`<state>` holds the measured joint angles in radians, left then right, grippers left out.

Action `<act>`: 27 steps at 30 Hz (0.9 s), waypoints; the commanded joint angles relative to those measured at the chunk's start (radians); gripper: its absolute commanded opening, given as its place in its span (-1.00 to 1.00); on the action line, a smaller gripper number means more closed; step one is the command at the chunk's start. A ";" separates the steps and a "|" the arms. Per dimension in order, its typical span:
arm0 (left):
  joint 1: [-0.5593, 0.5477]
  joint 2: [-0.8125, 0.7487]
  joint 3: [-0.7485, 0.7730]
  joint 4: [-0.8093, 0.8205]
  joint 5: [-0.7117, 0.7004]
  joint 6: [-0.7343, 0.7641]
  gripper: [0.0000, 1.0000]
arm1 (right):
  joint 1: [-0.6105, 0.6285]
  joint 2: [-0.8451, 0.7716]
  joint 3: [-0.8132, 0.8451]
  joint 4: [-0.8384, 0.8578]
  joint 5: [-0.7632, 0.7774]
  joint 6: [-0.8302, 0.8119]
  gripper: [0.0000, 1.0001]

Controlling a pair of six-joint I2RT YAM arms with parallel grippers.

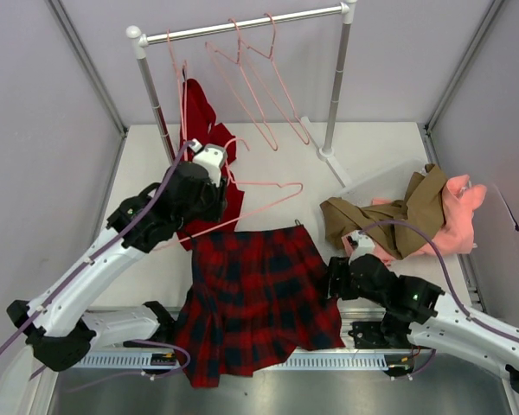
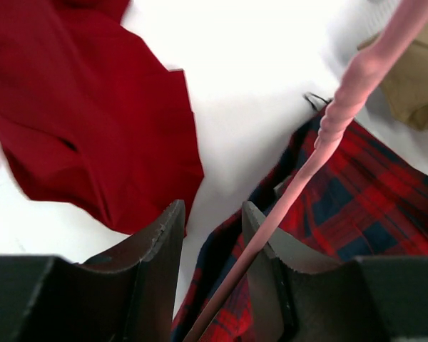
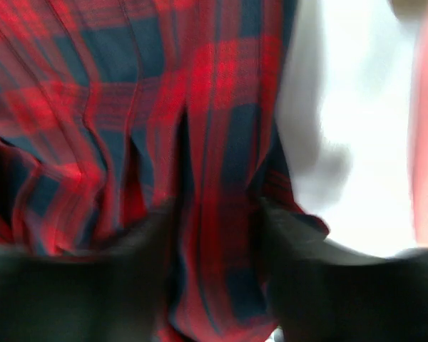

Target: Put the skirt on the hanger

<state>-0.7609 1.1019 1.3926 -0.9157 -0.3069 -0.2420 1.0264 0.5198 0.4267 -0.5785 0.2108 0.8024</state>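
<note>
A: Biggest first?

B: White surface (image 1: 381,143), walled at both sides and at the back. Clothes rack (image 1: 242,24) standing at the far end, with spare pink hangers (image 1: 259,86) on its rail.

A: And the skirt (image 1: 255,303)?

B: Spread flat on the near half, between the two arms. Red and dark navy plaid, flared: narrow waist toward the rack, wide hem toward the arm bases, rippled into soft folds. Lower left of the hem lying over the near edge.

A: Edges, room to move?

B: Bare white between the waist and the rack's foot. Tighter on the right, near a heap of tan and pink clothes (image 1: 419,212). At the far left, just beside a plain red garment (image 1: 203,117) by the rack's left post, with a strip of white between the two.

A: Hanger (image 1: 268,183)?

B: Thin, pale pink, tilted above the waist's far left corner, at the left gripper (image 2: 212,208). One bar running between the fingers (image 2: 160,249) and lying against one of them, jaws part-way apart. Firmly held or not, cannot tell.

A: Right gripper (image 3: 215,221)?

B: Down at the skirt's right edge. Blurred wrist view, plaid cloth between the dark fingers (image 3: 289,242). Pinched or loose, cannot tell.

A: Smallest?

B: Little dark loop (image 1: 296,225) at the waist's right corner.
</note>
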 commanded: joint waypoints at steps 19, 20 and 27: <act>-0.026 -0.203 -0.432 -0.018 -0.119 -0.322 -1.00 | -0.284 0.771 0.509 0.275 -0.106 -0.287 0.91; -0.026 -0.191 -0.426 -0.032 -0.133 -0.322 -1.00 | -0.284 0.808 0.517 0.301 -0.108 -0.319 0.90; -0.025 -0.191 -0.449 -0.048 -0.146 -0.350 -1.00 | -0.376 1.040 0.639 0.364 -0.059 -0.177 0.85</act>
<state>-0.7834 0.9276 0.9421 -0.9482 -0.4168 -0.5526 0.6903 1.5345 0.9798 -0.3004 0.1226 0.5564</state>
